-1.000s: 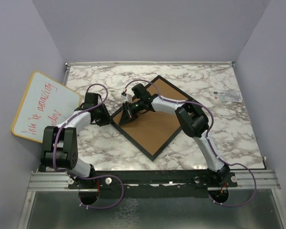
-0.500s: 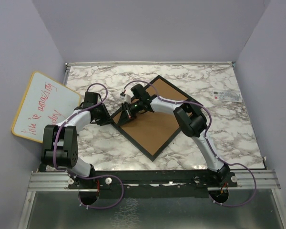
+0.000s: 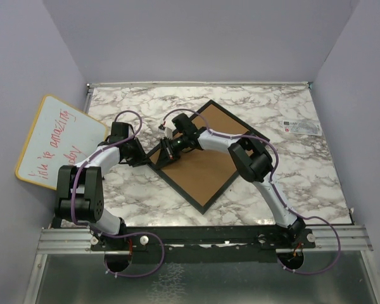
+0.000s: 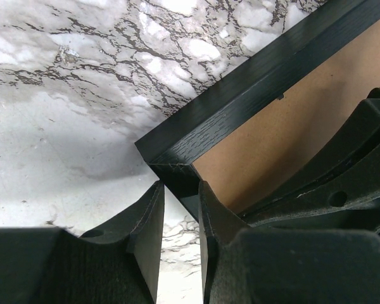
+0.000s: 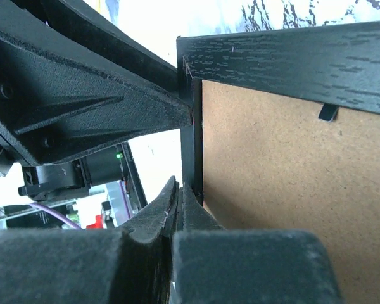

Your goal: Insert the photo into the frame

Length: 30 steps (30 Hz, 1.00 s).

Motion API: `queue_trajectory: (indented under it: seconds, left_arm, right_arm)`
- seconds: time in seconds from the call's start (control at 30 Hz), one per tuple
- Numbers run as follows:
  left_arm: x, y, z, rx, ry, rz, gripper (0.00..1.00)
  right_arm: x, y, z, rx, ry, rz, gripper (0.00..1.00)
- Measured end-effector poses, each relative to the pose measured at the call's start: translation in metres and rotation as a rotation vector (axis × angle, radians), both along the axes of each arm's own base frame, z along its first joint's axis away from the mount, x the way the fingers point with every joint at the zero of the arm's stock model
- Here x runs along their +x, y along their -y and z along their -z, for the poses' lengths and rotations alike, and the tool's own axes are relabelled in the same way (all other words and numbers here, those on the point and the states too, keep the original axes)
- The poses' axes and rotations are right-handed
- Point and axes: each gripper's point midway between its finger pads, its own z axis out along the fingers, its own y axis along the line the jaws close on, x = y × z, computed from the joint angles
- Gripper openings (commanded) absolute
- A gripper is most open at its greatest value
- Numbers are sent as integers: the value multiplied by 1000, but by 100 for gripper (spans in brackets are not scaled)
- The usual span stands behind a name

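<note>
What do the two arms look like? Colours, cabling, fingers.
Both alike: left arm and right arm have white links, bulky black joints and looping purple cables. Fingers are black, wedge-shaped, matte.

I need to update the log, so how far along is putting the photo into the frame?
Done: the frame lies face down, brown backing board in place. In hand: left gripper, part shut, and right gripper, shut, sit at its left corner. Remaining: unclear, since no photo shows in any view.
</note>
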Motion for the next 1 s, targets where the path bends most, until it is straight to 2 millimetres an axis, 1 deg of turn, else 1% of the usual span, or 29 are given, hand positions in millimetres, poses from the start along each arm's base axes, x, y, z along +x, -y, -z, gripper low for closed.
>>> queue_trajectory:
  seconds: [0.27, 0.57, 1.0]
  left_arm:
    - [0, 0, 0, -3, -1, -2, 26]
    - [0, -2, 0, -5, -2, -6, 24]
    - [0, -3, 1, -10, -2, -10, 24]
  right_arm:
    - [2, 1, 3, -17, 14, 11, 1]
    - [7, 6, 5, -16, 13, 25, 1]
    - [13, 11, 7, -55, -27, 85, 1]
